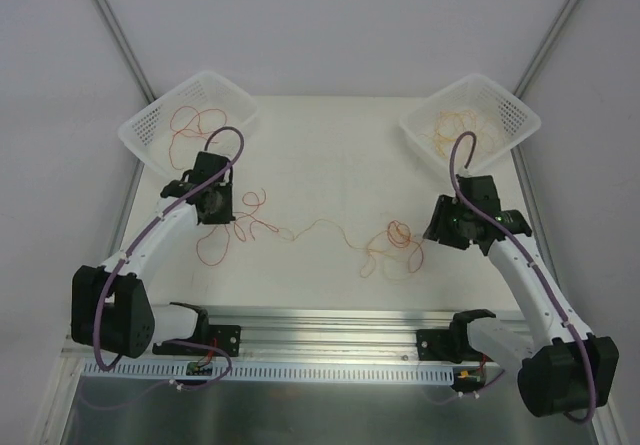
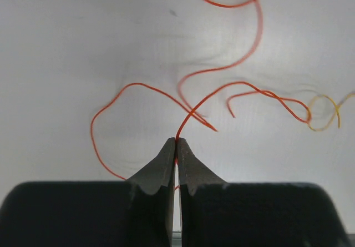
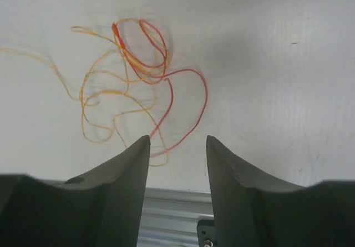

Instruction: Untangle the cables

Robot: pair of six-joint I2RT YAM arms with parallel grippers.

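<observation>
Thin red and orange-yellow cables lie knotted on the white table right of centre. One strand runs left from them to red loops. My left gripper is shut on a red cable, which rises from between its tips and curves right towards a yellow loop. In the top view the left gripper hangs over those red loops. My right gripper stands open just off the red and yellow tangle, with nothing between its fingers. From above, the right gripper is to the right of that knot.
A white mesh basket at the back left holds red cables. A second basket at the back right holds orange-yellow cables. A metal rail runs along the near edge between the arm bases.
</observation>
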